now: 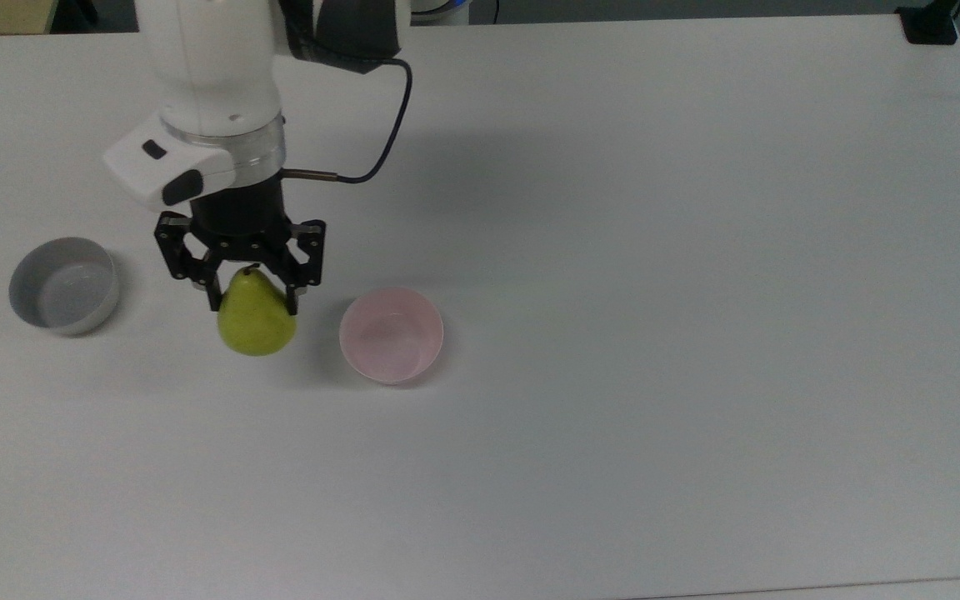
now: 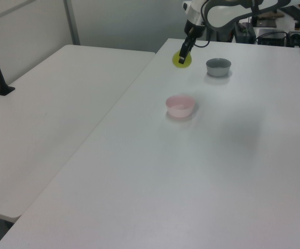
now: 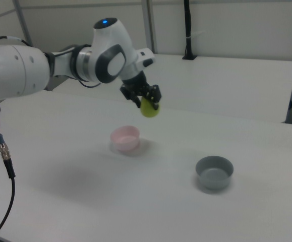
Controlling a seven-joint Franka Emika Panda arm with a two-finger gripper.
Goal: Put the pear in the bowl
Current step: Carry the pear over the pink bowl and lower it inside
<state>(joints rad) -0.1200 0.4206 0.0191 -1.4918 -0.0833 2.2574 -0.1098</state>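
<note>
My gripper [image 1: 252, 293] is shut on the narrow top of the yellow-green pear [image 1: 256, 320], which hangs well above the white table. In the right view the pear [image 3: 149, 108] floats clearly higher than the pink bowl [image 3: 125, 138], up and to the right view's right of it. In the top view the pink bowl [image 1: 392, 334] sits empty on the table, to the right of the pear. The left view shows the gripper [image 2: 183, 54] holding the pear [image 2: 181, 58] beyond the pink bowl [image 2: 180, 106].
A grey bowl [image 1: 63, 285] stands empty at the top view's left, also seen as the grey bowl [image 3: 214, 171] at the right view's right. The white table [image 1: 655, 292] stretches wide to the top view's right. A second table [image 2: 46, 109] lies alongside.
</note>
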